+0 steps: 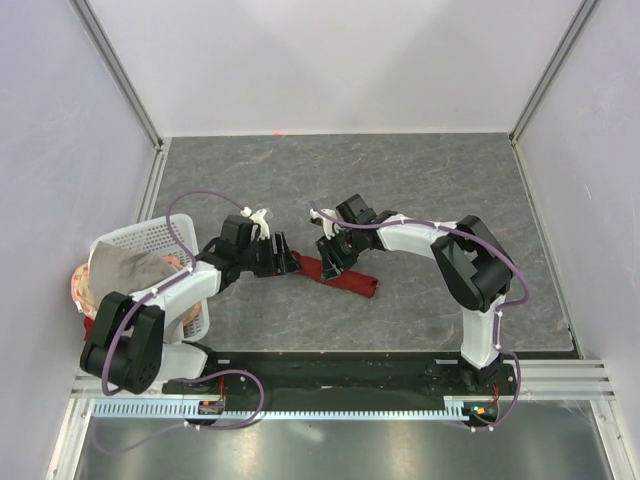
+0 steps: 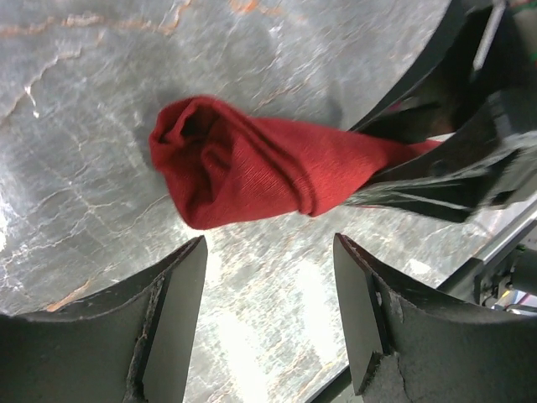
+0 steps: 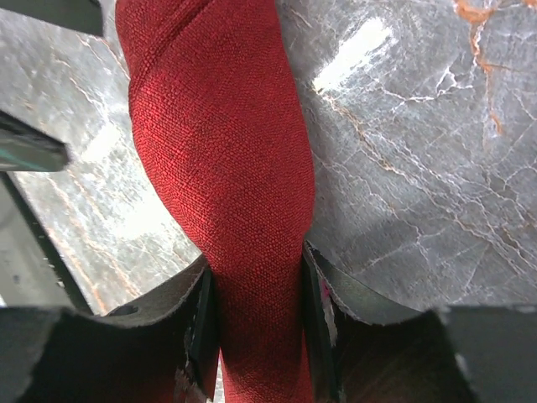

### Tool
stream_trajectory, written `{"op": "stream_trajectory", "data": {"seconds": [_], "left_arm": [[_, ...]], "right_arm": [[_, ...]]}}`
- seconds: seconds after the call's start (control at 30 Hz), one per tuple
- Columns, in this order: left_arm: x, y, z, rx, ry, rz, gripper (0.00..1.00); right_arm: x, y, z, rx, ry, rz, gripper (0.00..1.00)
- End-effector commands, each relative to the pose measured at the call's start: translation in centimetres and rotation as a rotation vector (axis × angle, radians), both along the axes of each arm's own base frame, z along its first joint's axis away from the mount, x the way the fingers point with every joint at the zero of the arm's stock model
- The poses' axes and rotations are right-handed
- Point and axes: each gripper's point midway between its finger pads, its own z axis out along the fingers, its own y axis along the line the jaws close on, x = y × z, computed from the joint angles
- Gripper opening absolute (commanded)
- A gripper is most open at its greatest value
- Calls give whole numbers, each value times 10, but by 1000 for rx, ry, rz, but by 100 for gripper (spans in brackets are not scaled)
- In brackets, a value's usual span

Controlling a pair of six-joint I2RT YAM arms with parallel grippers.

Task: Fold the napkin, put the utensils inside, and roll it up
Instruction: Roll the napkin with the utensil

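The dark red napkin (image 1: 355, 281) lies rolled into a thick tube on the grey marbled table. In the left wrist view its open left end (image 2: 243, 172) faces me. My right gripper (image 1: 330, 262) is shut on the roll's middle, and its fingers (image 3: 315, 290) press both sides of the cloth (image 3: 222, 143). My left gripper (image 1: 287, 257) is open and empty, and its jaws (image 2: 268, 243) stand just short of the roll's left end without touching it. The right gripper (image 2: 436, 176) shows beyond the roll. The utensils are hidden; no gold metal shows.
A white slatted basket (image 1: 130, 238) stands at the table's left edge and holds a grey-beige cloth (image 1: 130, 270). A pinkish object (image 1: 78, 285) sits beside it. White walls enclose the table (image 1: 420, 180). A black strip (image 1: 330, 365) runs along the near edge.
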Motion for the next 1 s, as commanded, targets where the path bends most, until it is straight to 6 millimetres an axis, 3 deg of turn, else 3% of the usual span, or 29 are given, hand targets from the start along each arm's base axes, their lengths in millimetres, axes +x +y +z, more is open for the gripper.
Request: {"op": "stream_trajectory", "data": {"seconds": [0.0,0.27,0.5,0.83,0.97], "left_arm": [[13,-4,0,-14,-61,-3,69],[19,-4,15,-41,-168,9,68],[25,-7,0,-27,-148,-4,68],[34,-11,-7,-29,-157,-11,61],[33,-5,-7,-1,-177,-1,62]], "right_arm": [[-34,-13,-32,-82,179,3,46],[-36,-16,-35,-99,198,2,46],[-38,-15,-33,-93,206,7,45],[-41,-14,-35,-89,227,23,45],[-42,-14,-38,-95,237,26,45]]}}
